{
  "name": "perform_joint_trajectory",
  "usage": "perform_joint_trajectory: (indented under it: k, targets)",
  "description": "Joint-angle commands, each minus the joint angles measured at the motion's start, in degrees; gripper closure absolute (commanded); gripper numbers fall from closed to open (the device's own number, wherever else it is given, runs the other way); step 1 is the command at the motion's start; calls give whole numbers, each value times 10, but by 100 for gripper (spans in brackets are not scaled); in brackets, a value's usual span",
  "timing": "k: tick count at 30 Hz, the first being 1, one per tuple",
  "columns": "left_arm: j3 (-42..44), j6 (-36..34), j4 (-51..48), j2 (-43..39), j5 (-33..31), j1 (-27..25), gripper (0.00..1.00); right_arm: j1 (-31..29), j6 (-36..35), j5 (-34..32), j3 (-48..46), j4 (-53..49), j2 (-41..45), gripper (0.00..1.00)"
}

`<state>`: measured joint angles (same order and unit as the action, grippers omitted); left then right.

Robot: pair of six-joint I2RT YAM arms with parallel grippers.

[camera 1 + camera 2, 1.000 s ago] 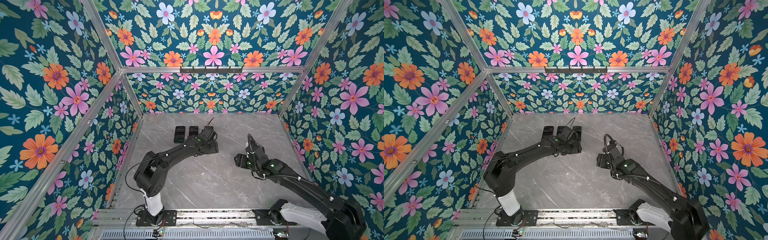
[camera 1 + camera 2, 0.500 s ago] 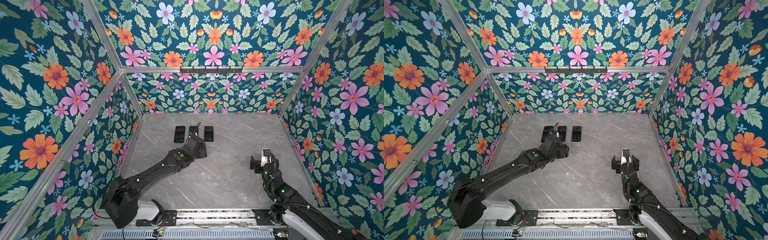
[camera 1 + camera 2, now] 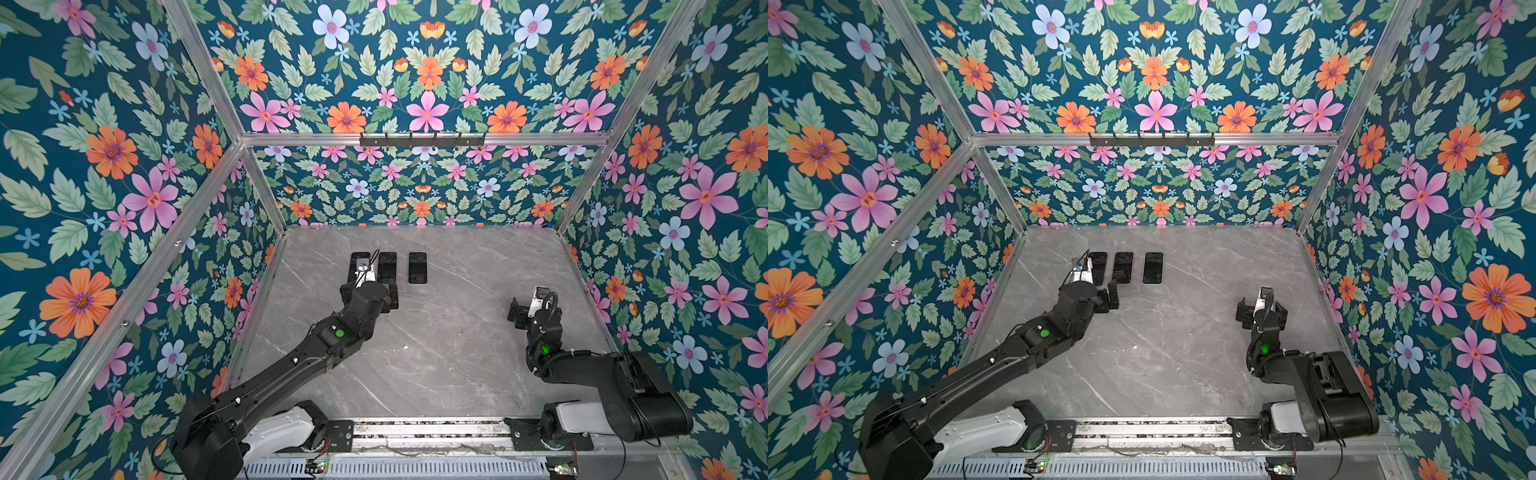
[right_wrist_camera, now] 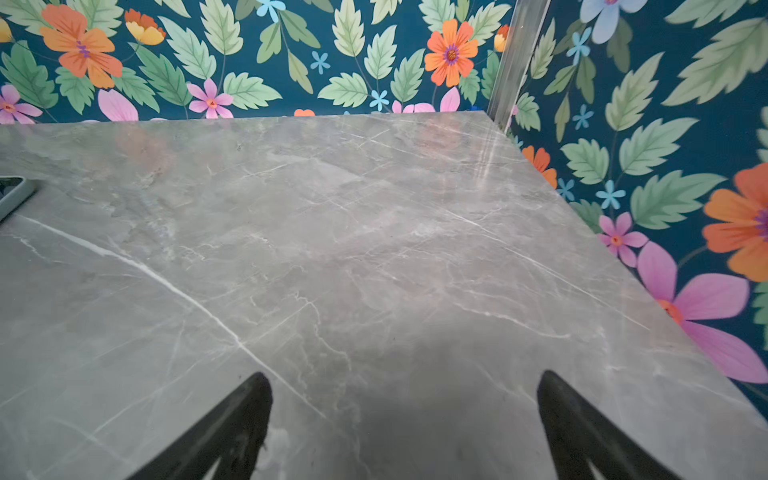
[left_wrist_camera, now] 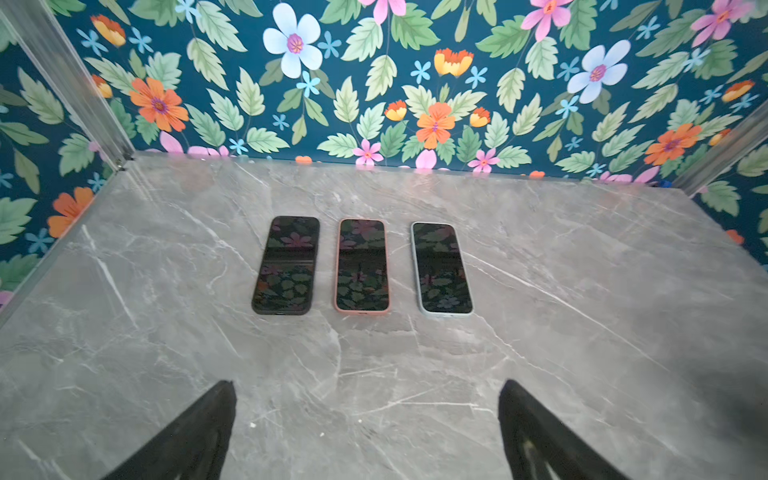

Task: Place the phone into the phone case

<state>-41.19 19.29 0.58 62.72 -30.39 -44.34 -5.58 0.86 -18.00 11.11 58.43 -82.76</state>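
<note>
Left arm (image 3: 332, 336), black, comes in from 7 o'clock over the grey marble-pattern counter (image 3: 436, 353). Left jaws are spread wide with nothing between them, over bare counter just at 6 o'clock of the phone row. In the left wrist view there is only marble between the black fingers (image 5: 199, 432).

Three flat phones lie in a row at 11–12 o'clock on the counter. They are screens up, long sides parallel, near each other but not touching:
- Leftmost: black-edged glossy phone (image 5: 286, 266). Cannot tell whether the black rim is a case or the bare body. In a top view the left wrist camera partly hides it (image 3: 356, 259).
- Middle: salmon-pink phone case (image 5: 362, 312) with a dark-screened phone (image 5: 362, 266) seated in it, the rim showing all round the glass.
- Rightmost: pale blue-green phone case (image 5: 448, 313), also filled, holding a black-glass phone (image 5: 441, 268). It sits at 3 o'clock of the pink one, with a slightly bigger gap.

All three screens are off and reflect the teal floral-print walls (image 3: 124, 208).

Right arm (image 3: 582, 370) comes in from 5 o'clock. Right jaws are spread wide and empty, pointing toward 12 o'clock. They sit at 4 o'clock of the row, well apart from it. In the right wrist view there is bare marble between the fingers (image 4: 232, 424), and one corner of the blue-green case (image 4: 24, 192) shows at the frame edge.
</note>
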Motion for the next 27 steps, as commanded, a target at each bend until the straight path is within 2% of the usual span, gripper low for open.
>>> perform_joint_trajectory:
  k: [1, 2, 3, 4, 5, 6, 8, 10, 12, 14, 17, 19, 22, 25, 27]
  targets:
    - [114, -216, 279, 9, 11, 1, 0, 6, -3, 29, 22, 39, -12, 1]
    - [149, -235, 375, 21, -31, 7, 1, 21, 14, 57, 41, -34, 5, 1]
    - [177, -249, 452, 32, -56, 26, 3, 42, 21, 91, 55, -45, -3, 1]
    - [190, -246, 468, 33, -48, 50, 5, 56, 28, 114, 60, -51, -6, 1]
    - [193, -235, 426, 26, -16, 84, 4, 60, 33, 119, 66, -85, 3, 1]
    - [195, -223, 395, 18, -1, 116, 3, 60, 33, 120, 66, -77, 4, 1]
    - [214, -230, 370, 1, 17, 170, 2, 60, 32, 119, 63, -67, -2, 1]
    - [229, -238, 340, -11, 68, 224, 1, 60, 31, 119, 65, -75, 3, 1]
    - [241, -217, 320, -12, 102, 276, 1, 60, 32, 120, 65, -77, 3, 1]
    - [269, -203, 354, -5, 131, 317, 1, 60, 31, 119, 64, -72, 1, 1]
    - [301, -173, 456, 39, 166, 371, 0, 60, 32, 119, 65, -75, 2, 1]
    - [320, -170, 549, 71, 191, 391, 0, 60, 32, 120, 65, -77, 3, 1]
    - [321, -215, 639, 124, 224, 398, 0, 60, 31, 120, 65, -76, 2, 1]
    - [302, -214, 632, 147, 216, 407, 0, 60, 31, 120, 65, -77, 3, 1]
    - [309, -212, 618, 128, 239, 407, 0, 60, 31, 120, 65, -77, 2, 1]
